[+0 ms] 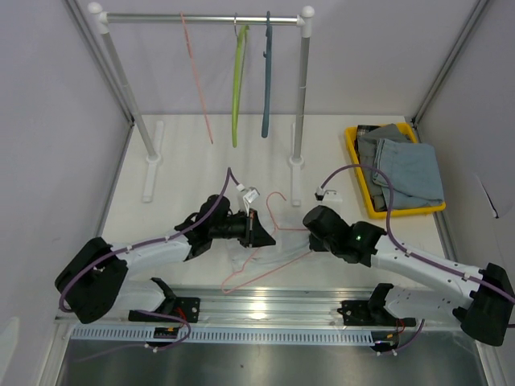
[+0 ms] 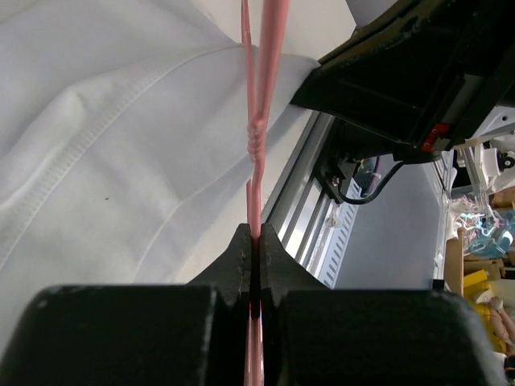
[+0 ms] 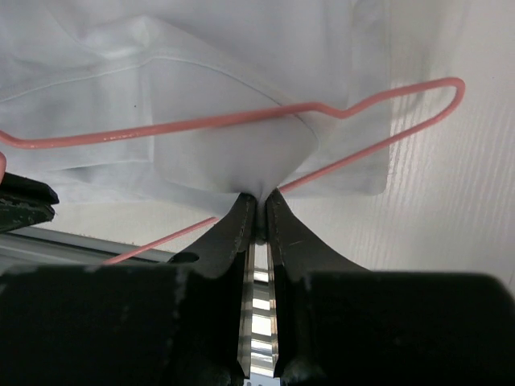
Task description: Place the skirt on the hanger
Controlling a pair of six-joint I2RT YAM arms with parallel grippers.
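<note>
From above, the pink hanger is held above the tabletop near the front edge, between the two arms. Its long axis runs on a diagonal from front-left toward the right, and its hook curls up toward the rack at the back. The white skirt lies under and around it, hard to pick out against the white surface. The left end effector sits at the hanger's left side, and the right end effector is just beside it on the right. A yellow tray of folded clothes stands well apart at the right.

In the left wrist view, the fingers are closed tight on the hanger's wire, which runs straight away over the skirt's stitched hem.

In the right wrist view, the fingers are pressed together on a bunched fold of skirt, inside the hanger's loop; one shoulder end points right.
</note>
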